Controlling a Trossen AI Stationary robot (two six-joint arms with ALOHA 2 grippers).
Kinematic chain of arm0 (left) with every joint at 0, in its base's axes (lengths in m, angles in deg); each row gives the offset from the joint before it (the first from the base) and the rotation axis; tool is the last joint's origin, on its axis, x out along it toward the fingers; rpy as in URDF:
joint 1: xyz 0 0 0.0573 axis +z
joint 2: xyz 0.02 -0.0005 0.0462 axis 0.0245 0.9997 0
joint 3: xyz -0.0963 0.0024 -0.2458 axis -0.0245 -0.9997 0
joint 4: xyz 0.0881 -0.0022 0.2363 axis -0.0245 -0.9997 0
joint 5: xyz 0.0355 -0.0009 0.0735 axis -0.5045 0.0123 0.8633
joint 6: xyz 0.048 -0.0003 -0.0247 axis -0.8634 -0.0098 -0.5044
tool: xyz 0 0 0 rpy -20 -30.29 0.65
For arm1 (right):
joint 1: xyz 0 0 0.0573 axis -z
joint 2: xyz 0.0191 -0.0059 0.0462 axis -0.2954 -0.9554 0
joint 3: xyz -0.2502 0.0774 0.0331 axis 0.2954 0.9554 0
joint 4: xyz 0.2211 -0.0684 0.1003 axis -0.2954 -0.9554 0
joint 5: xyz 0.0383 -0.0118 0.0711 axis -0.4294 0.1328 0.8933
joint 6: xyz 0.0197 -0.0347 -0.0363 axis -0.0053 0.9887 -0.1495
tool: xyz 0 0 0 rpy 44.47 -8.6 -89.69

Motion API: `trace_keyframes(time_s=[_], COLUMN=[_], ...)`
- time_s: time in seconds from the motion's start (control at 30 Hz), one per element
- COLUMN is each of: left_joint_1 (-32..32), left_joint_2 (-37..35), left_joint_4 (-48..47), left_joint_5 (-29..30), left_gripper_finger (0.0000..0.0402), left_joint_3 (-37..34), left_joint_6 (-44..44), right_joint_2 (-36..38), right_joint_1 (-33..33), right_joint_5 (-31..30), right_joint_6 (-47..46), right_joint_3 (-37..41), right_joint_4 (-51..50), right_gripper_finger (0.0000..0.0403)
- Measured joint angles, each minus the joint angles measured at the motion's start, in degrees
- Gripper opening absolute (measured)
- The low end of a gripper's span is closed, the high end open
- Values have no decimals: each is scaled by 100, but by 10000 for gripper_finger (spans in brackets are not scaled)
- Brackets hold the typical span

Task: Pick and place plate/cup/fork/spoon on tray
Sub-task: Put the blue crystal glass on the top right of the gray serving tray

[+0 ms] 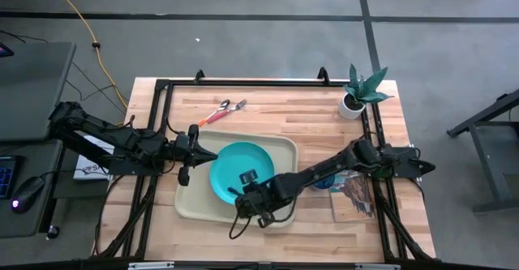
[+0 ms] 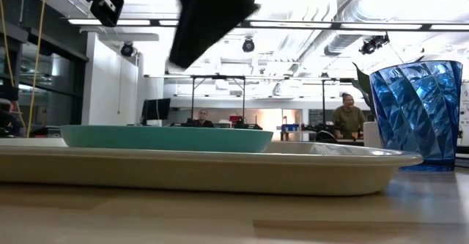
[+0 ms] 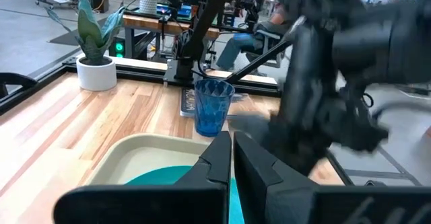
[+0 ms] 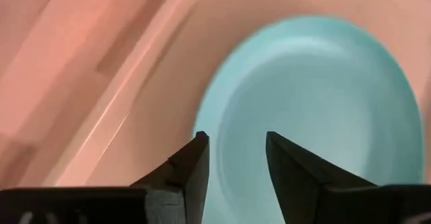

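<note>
The turquoise plate (image 1: pixel 239 166) lies flat inside the beige tray (image 1: pixel 190 201); the low view shows the plate (image 2: pixel 161 138) resting on the tray (image 2: pixel 220 172). My right gripper (image 1: pixel 243 187) hovers open above the plate's near edge, fingers apart over the plate (image 4: pixel 316 96). My left gripper (image 1: pixel 211 154) is shut and empty at the tray's left rim, pointing toward the table's right. The blue cup (image 2: pixel 418 112) stands on the table right of the tray, partly under my right arm (image 1: pixel 324 182). A fork and an orange-handled utensil (image 1: pixel 225 110) lie on the table beyond the tray.
A white pot with a green plant (image 1: pixel 354 98) stands at the far right corner. A printed magazine (image 1: pixel 354 195) lies right of the tray beside the cup. People sit in the room beyond the table (image 2: pixel 350 116).
</note>
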Motion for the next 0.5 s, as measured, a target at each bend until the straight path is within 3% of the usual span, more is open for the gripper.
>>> trace_keyframes(time_s=[0.13,0.23,0.5], left_joint_1=[-2,-2,0], left_joint_2=[0,0,-2], left_joint_4=[-32,-99,-129], left_joint_5=[-3,-62,-68], left_gripper_finger=[0,0,0], left_joint_3=[0,0,0], left_joint_6=[9,29,103], right_joint_2=[484,862,2811], right_joint_1=[-17,-116,-564], right_joint_5=[-73,-465,-1524], right_joint_6=[-702,-1231,-3541], right_joint_3=[61,445,2982], right_joint_4=[-754,-1100,-1280], right_gripper_finger=[135,133,133])
